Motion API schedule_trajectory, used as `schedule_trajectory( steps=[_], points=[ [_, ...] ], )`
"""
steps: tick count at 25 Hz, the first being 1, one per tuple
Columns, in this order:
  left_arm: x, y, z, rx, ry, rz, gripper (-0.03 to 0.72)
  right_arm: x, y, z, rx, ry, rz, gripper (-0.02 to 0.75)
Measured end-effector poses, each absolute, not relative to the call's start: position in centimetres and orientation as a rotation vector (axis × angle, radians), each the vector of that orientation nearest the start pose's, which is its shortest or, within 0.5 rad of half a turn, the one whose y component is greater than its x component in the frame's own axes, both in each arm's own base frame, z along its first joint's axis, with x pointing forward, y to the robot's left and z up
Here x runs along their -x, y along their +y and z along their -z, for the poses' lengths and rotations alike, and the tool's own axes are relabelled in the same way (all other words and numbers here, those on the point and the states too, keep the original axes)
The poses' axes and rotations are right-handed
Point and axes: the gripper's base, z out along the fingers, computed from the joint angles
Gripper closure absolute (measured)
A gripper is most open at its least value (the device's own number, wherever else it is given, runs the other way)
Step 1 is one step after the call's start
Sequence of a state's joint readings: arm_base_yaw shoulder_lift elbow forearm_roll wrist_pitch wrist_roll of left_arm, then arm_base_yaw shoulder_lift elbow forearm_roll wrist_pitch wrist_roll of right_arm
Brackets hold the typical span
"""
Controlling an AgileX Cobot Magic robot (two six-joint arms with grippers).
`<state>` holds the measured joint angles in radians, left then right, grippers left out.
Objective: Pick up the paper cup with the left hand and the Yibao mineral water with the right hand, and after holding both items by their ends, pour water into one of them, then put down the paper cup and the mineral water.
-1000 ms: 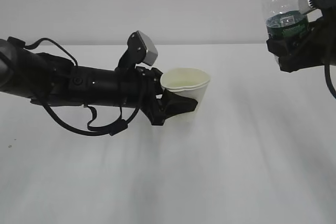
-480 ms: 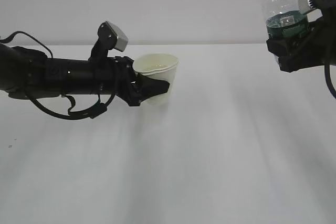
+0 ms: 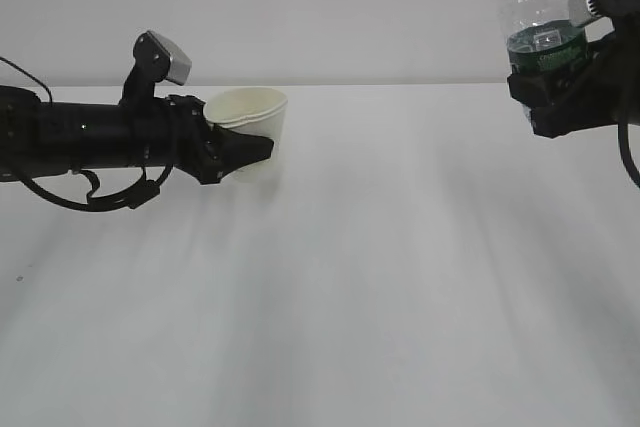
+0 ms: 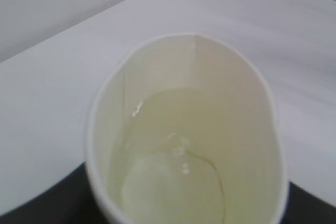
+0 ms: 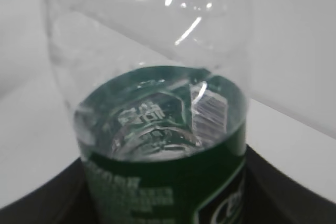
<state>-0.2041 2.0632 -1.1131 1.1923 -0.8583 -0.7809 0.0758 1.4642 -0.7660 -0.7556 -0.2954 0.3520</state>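
Two containers held: left claw (image 3: 240,152) grips paper cup (image 3: 250,132), water pooled inside per wrist view; right claw (image 3: 545,97) grips Yibao mineral water (image 3: 535,22), partly filled.

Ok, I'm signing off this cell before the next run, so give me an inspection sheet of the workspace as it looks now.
Surface: white table, dry where visible, one tiny dark speck near its left edge.
Job's things: paper cup upright, water inside per the left wrist view; Yibao mineral water upright, raised at upper right, some water left at label level.
Clutter: nothing seen.
Grippers: left hand clamps the cup's side; right hand grips the bottle at its green label.
Cables: black cable looped under the left arm; another runs down at the right edge.
Surroundings: plain pale wall.
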Motion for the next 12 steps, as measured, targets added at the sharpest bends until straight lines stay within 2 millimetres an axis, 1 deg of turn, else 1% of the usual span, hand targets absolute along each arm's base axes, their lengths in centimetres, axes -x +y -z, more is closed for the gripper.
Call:
schedule_trajectory(
  steps=[3,12],
  points=[
    [-38.6,-13.4,-14.7,-0.912,1.736,0.719,0.262,-30.6,4.1,-24.8,0.570,1.870,0.004,0.276],
    [-37.8,-11.2,-13.8,-0.867,1.668,0.670,0.262,-30.6,4.2,-24.8,0.570,1.869,0.003,0.276]
  ],
)
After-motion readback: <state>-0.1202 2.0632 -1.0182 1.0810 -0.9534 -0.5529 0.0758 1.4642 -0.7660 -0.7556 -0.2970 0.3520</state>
